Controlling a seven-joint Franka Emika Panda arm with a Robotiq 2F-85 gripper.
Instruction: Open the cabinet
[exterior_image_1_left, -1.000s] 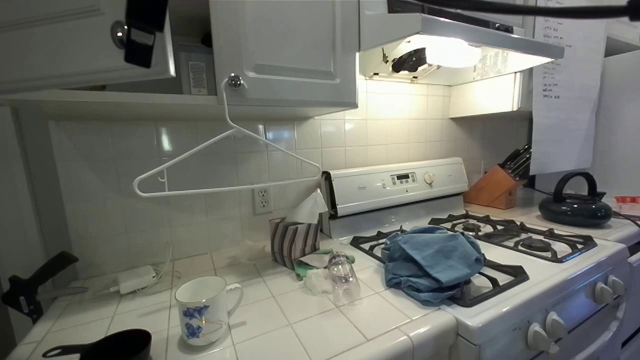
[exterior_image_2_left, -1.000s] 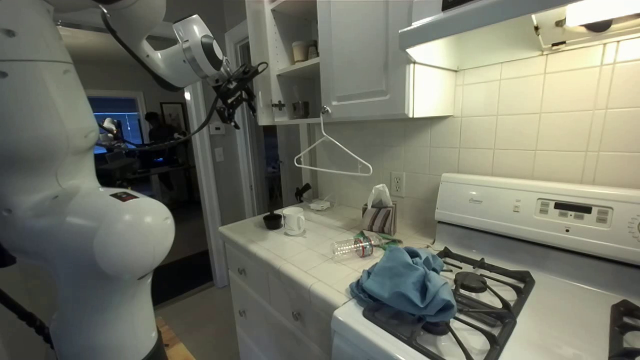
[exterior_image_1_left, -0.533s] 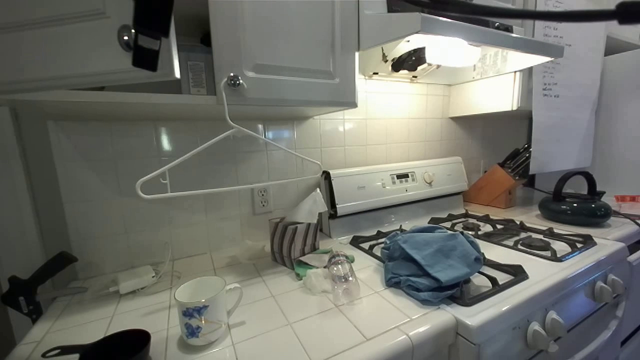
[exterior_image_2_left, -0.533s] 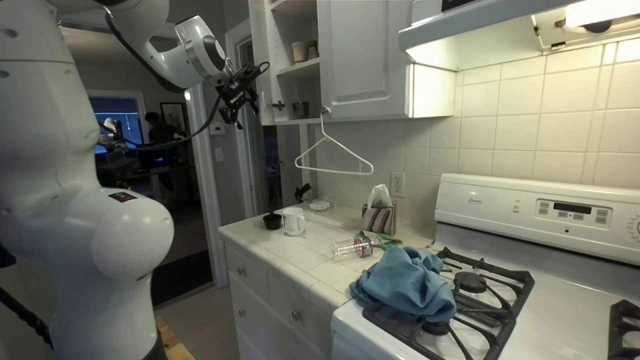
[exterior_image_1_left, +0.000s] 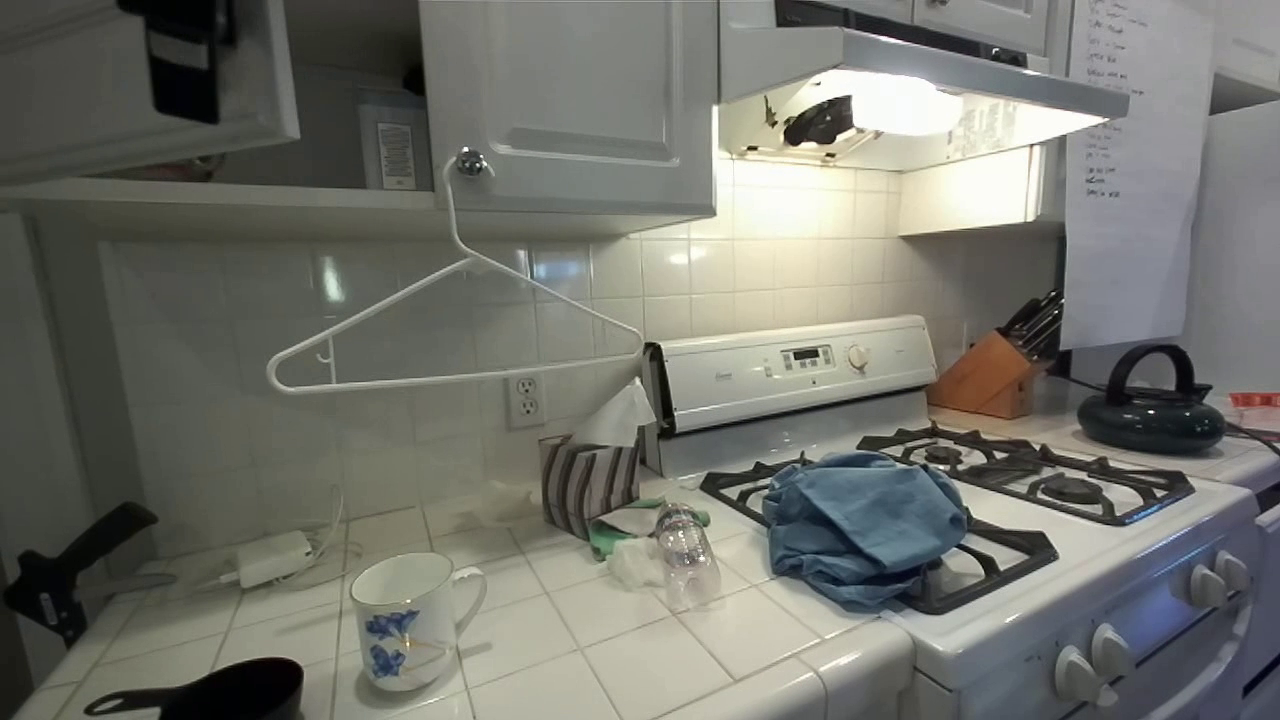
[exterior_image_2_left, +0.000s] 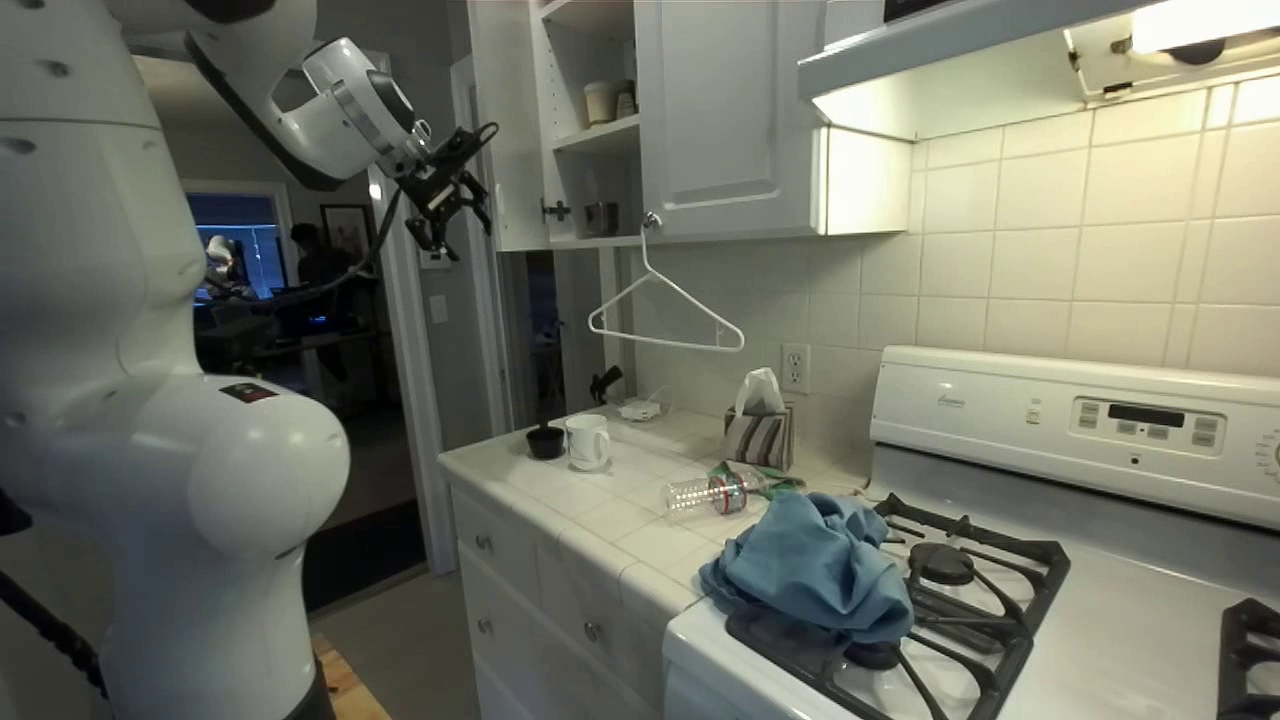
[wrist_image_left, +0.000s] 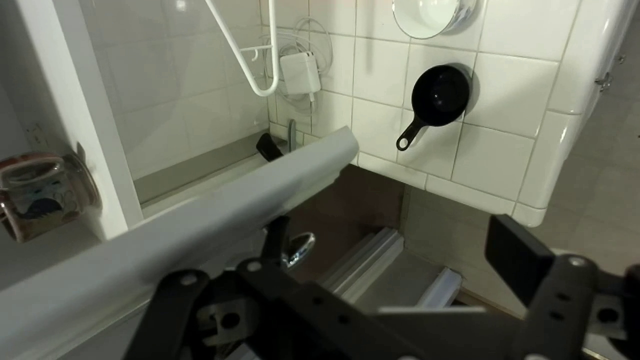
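The white wall cabinet's left door (exterior_image_1_left: 70, 100) stands ajar, swung outward; it also shows open at the left in an exterior view (exterior_image_2_left: 512, 130) and in the wrist view (wrist_image_left: 200, 220). The right door (exterior_image_1_left: 575, 90) is closed, with a white hanger (exterior_image_2_left: 650, 275) on its knob (exterior_image_1_left: 471, 162). Shelves (exterior_image_2_left: 600, 138) show inside. My gripper (exterior_image_2_left: 464, 232) is at the outer face of the left door. In the wrist view the gripper (wrist_image_left: 392, 240) has its fingers wide apart. One finger is between the door and its silver knob (wrist_image_left: 300, 248); the other is away from the door.
A mug (exterior_image_1_left: 405, 620), black measuring cup (wrist_image_left: 440, 97), charger (exterior_image_1_left: 268, 558), tissue box (exterior_image_1_left: 590, 485) and plastic bottle (exterior_image_1_left: 685, 560) are on the counter. A blue cloth (exterior_image_2_left: 815, 570) lies on the stove. The range hood (exterior_image_1_left: 930, 60) is lit. A glass jar (wrist_image_left: 47, 192) stands in the cabinet.
The left door first swung slightly inward, then wider open. My gripper moved with it, back toward the robot's base. More of the cabinet's inside shows. The finger stays at the knob.
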